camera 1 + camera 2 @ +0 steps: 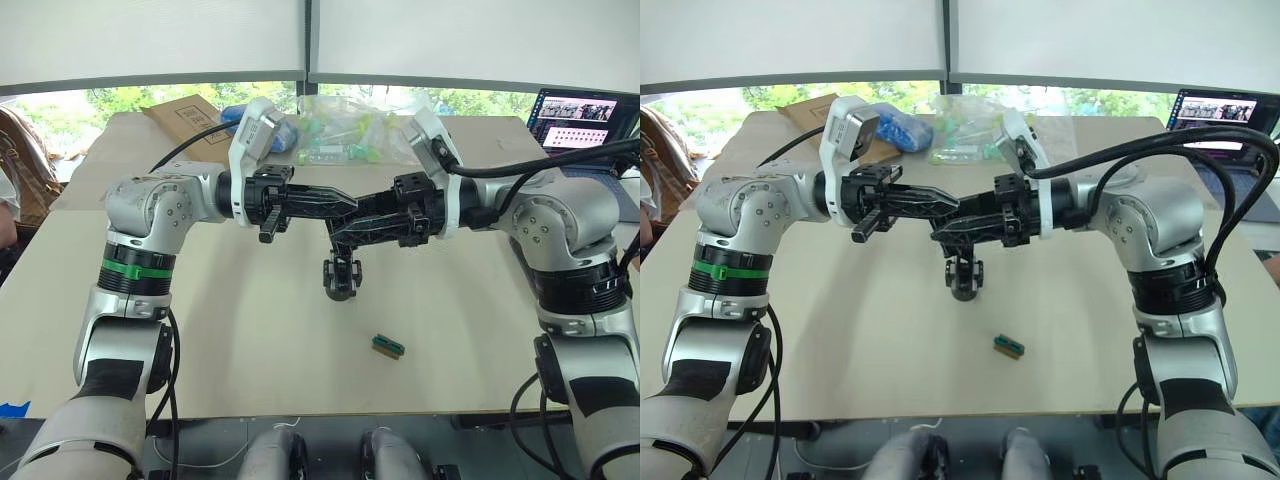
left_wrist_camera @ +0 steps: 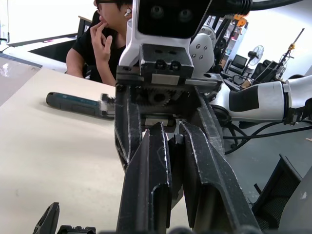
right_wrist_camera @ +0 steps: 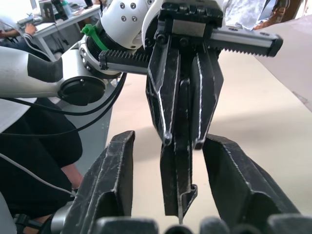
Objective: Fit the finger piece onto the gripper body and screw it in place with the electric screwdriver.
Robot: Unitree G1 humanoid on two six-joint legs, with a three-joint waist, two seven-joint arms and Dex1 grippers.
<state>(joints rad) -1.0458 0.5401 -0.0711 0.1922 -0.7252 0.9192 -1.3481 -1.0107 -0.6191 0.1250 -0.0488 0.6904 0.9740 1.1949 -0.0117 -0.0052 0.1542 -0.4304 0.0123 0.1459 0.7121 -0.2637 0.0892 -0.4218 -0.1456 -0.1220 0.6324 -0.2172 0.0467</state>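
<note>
While my two arms meet tip to tip above the table (image 1: 250, 330), the right gripper (image 1: 345, 215) is still closing, the left gripper (image 1: 340, 203) pinching the finger piece (image 3: 178, 168), I think

I see both arms raised over the tan tabletop (image 1: 200, 330), wrists turned toward each other. My left gripper (image 1: 345, 203) points at the right gripper (image 1: 345, 232), their black tips meeting at mid-table. The gripper body (image 1: 341, 275) hangs just below that meeting point, held up off the tabletop. A small green-and-brown block (image 1: 388, 345) lies nearer me. A plastic bag (image 1: 345, 130), a cardboard box (image 1: 188, 118) and a laptop (image 1: 580, 115) sit along the far edge.
</note>
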